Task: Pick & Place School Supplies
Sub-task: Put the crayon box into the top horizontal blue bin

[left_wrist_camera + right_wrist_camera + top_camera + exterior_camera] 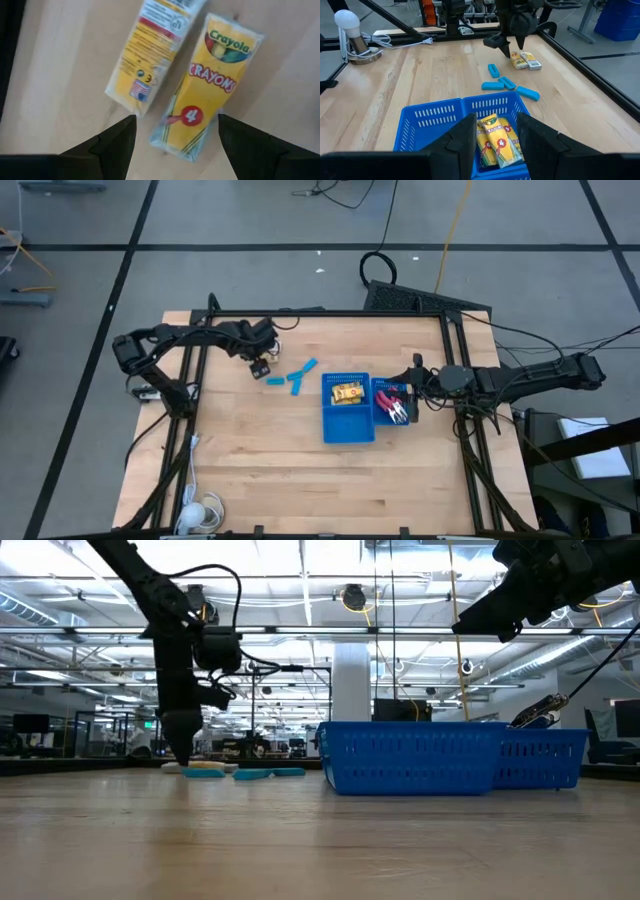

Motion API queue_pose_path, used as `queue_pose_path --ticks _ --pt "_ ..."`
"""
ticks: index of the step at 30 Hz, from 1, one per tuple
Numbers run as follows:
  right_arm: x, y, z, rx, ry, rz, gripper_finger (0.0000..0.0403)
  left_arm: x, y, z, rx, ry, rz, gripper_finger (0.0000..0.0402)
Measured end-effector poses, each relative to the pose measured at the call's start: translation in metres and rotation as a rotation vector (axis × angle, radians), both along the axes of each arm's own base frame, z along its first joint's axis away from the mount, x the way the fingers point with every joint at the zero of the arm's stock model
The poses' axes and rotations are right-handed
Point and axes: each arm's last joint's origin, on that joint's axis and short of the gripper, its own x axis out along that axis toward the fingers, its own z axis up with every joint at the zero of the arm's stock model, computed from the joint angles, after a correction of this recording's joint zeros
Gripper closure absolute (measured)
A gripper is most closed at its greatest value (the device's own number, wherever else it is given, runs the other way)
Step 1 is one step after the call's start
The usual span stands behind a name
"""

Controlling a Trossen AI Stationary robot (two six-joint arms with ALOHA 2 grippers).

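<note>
Crayon packets: two lie side by side on the bench [250,470], directly under the left gripper [175,142], well apart from the blue tray [348,425].
Left fingers: apart, straddling the front-facing packet [210,85].
Right gripper [495,135]: fingers apart, held above the tray, where more packets [495,142] lie.
Advice: the straddled packet is best closed on across its narrow width, clear of its neighbour [150,55].
Writing: "Crayola", "CRAYONS", "4".

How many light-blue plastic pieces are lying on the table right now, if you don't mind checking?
4, all loose on the wood between the left gripper and the blue tray: one farthest from the tray, one, one, one. None appears hidden.
</note>
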Motion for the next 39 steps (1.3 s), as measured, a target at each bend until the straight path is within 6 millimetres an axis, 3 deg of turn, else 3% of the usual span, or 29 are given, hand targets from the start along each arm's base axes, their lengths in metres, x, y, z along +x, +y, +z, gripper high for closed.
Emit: queue_pose_path --ticks 13,24,39 --pt "0.0 0.0 0.0 -0.002 0.001 0.001 0.0271 -0.003 -0.005 -0.009 -0.206 -0.13 -0.108 0.0124" --pt "0.0 0.0 0.0 -0.001 0.001 0.0 0.0271 -0.001 -0.002 -0.009 -0.168 -0.154 -0.037 0.0124" --pt "0.0 0.0 0.0 0.0 0.001 0.0 0.0271 0.008 -0.016 -0.009 -0.1 -0.092 -0.122 0.0124"
